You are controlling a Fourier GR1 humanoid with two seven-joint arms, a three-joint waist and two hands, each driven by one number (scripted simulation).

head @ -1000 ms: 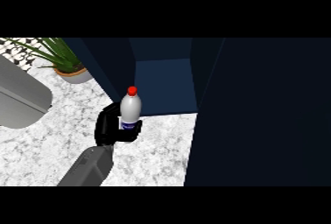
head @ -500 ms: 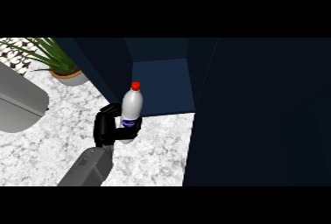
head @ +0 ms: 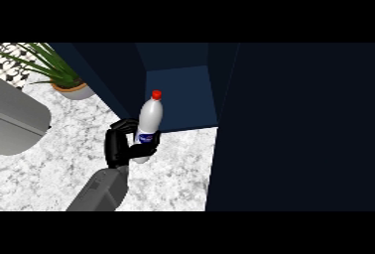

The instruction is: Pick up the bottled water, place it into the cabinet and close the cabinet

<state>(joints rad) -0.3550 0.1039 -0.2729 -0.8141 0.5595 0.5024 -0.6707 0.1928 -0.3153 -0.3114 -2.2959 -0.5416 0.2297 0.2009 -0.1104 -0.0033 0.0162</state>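
Pickup's done, I'd say: left hand [head: 119,147] has its fingers [head: 132,149] curled round the bottle [head: 150,118], cap sticking up past them. Bottle's at the cabinet [head: 179,94] mouth, not inside yet. Placing and shutting the door [head: 293,129] are left.

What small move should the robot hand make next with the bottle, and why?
Probably move the bottled water forward into the cabinet: the left robot hand holds it nearly upright just before the open compartment, its base not yet inside.
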